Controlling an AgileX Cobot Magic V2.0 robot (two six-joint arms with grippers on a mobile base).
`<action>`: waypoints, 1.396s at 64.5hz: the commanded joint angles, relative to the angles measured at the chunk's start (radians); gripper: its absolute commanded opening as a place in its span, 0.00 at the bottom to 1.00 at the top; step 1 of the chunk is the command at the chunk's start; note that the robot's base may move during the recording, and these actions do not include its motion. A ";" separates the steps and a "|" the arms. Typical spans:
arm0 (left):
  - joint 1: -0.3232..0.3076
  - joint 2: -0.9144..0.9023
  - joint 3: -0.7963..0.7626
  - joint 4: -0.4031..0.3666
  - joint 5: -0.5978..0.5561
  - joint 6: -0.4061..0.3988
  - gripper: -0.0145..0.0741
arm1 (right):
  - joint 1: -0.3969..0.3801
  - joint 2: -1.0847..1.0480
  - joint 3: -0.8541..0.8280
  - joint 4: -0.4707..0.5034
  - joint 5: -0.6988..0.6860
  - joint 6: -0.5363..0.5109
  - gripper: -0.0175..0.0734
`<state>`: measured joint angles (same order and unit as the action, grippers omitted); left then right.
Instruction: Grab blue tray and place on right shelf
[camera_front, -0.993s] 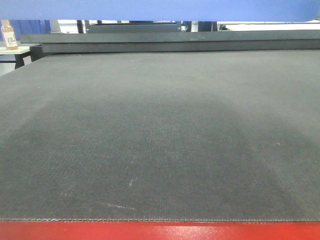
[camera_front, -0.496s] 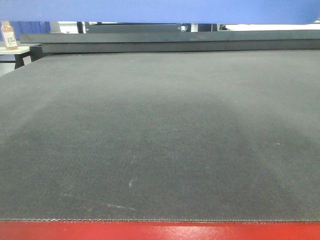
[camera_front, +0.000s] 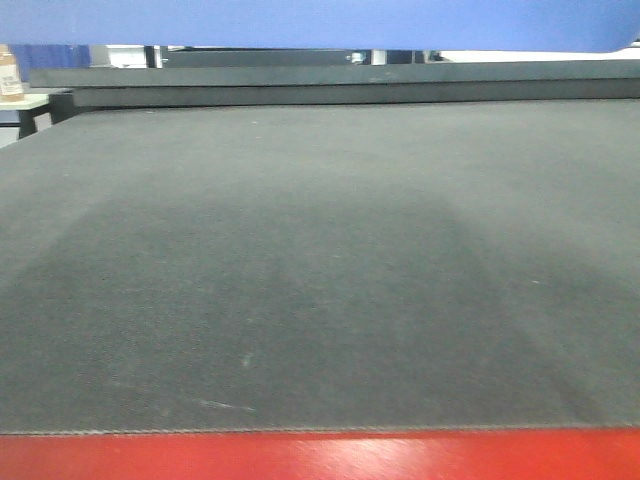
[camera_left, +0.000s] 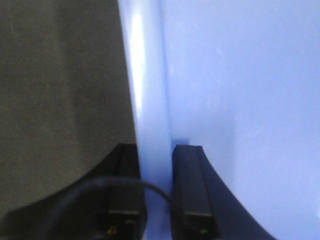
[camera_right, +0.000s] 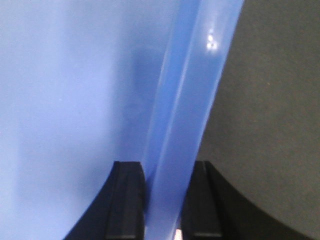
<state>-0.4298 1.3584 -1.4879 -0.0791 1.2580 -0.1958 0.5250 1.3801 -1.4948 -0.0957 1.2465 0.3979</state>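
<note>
The blue tray (camera_front: 320, 22) shows as a light periwinkle band across the top of the front view, held above the dark mat. In the left wrist view my left gripper (camera_left: 156, 165) is shut on the blue tray's left rim (camera_left: 150, 100), one finger outside, one inside. In the right wrist view my right gripper (camera_right: 167, 180) is shut on the blue tray's right rim (camera_right: 195, 90) the same way. The tray's floor fills much of both wrist views. The right shelf is out of view.
A dark grey mat (camera_front: 320, 260) covers the table, with a red front edge (camera_front: 320, 458). A dark raised ledge (camera_front: 340, 85) runs along the far side. A small bottle (camera_front: 10, 75) stands on a pale table at far left.
The front view has shifted: the scene slid slightly left and the red edge shows wider. The tray's band at the top is a little thicker.
</note>
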 joint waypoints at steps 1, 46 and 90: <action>-0.015 -0.031 -0.025 -0.019 0.081 0.024 0.11 | 0.005 -0.035 -0.026 -0.011 -0.042 -0.040 0.26; -0.015 -0.031 -0.025 -0.019 0.081 0.024 0.11 | 0.005 -0.035 -0.026 -0.011 -0.042 -0.040 0.26; -0.015 -0.031 -0.025 -0.019 0.081 0.024 0.11 | 0.005 -0.035 -0.026 -0.011 -0.042 -0.040 0.26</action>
<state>-0.4320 1.3598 -1.4879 -0.0812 1.2580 -0.1958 0.5258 1.3801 -1.4948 -0.0957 1.2471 0.3979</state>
